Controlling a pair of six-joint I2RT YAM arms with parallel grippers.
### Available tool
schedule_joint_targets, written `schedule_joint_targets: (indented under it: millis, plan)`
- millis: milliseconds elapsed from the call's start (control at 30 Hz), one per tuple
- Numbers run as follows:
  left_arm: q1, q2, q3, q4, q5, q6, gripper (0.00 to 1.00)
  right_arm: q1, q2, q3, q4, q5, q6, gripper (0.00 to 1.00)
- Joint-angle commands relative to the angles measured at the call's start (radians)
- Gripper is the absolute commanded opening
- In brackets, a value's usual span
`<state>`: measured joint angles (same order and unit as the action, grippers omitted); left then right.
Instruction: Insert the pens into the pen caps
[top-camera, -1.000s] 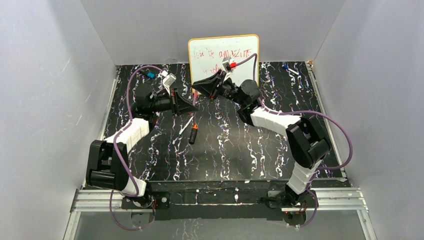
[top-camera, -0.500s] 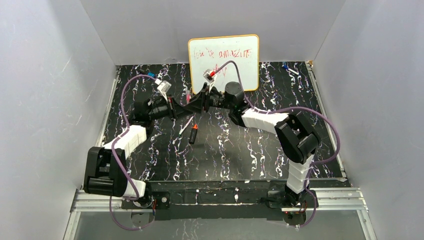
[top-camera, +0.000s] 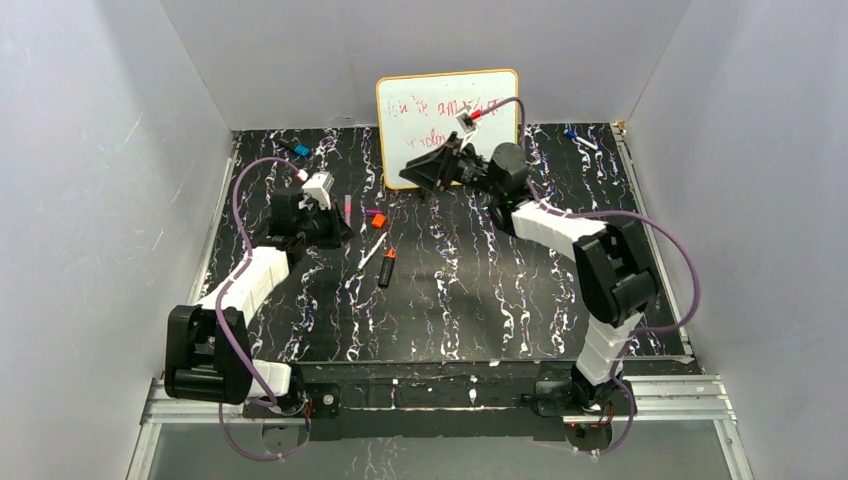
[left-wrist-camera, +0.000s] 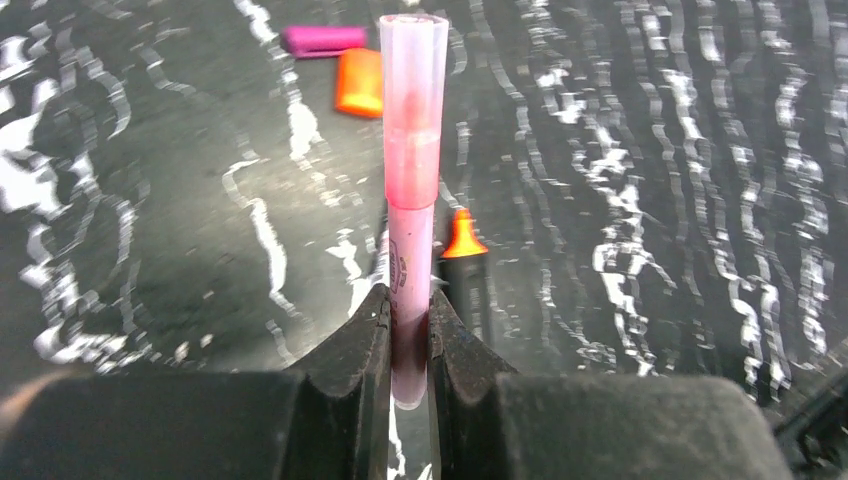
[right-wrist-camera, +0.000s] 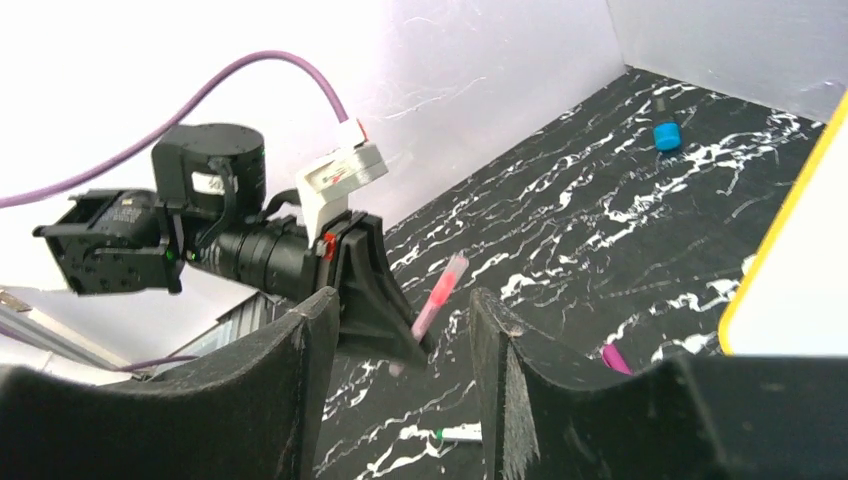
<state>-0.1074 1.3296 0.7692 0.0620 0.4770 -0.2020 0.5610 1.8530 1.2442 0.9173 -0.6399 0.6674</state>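
Left claw (left-wrist-camera: 410, 310) pinching pink pen (left-wrist-camera: 412, 120), whiteboard (top-camera: 430, 95) red scrawl illegible

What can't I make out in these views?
Lower end of the pink pen: top view, hidden by the left gripper.
Barrel of the black marker: left wrist view, behind the pen and a finger.
Writing on the whiteboard: top view, too small, partly covered by the right gripper.

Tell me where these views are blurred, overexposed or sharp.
Left wrist: the held pink pen is fairly crisp, the tabletop behind it soft. Right wrist: the wall is blown out white, its own fingers dark and slightly blurred. Top external: evenly lit, sharp, no glare on the whiteboard.
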Motion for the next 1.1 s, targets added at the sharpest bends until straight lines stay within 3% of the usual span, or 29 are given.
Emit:
schedule_joint_targets:
  millis: [0,367,800,1000,1033,1067]
  plan:
    - [0.005,0.008,0.079,-0.252,-0.269,0.077,0.00,-0.014,-0.142,-0.119,0.033,0.030,-0.018,0.59]
    - [0.005,0.183,0.146,-0.408,-0.536,0.107,0.00,-0.037,-0.280,-0.359,-0.010,0.030,-0.012,0.59]
    - [0.005,0.328,0.231,-0.463,-0.557,0.138,0.12,-0.040,-0.326,-0.421,-0.074,0.042,-0.050,0.59]
    - [0.005,0.370,0.275,-0.476,-0.534,0.140,0.26,-0.040,-0.338,-0.428,-0.105,0.045,-0.063,0.59]
    - [0.005,0.375,0.281,-0.479,-0.527,0.142,0.20,-0.041,-0.339,-0.428,-0.108,0.046,-0.065,0.59]
    - [0.005,0.377,0.285,-0.481,-0.513,0.147,0.02,-0.041,-0.340,-0.429,-0.110,0.046,-0.065,0.59]
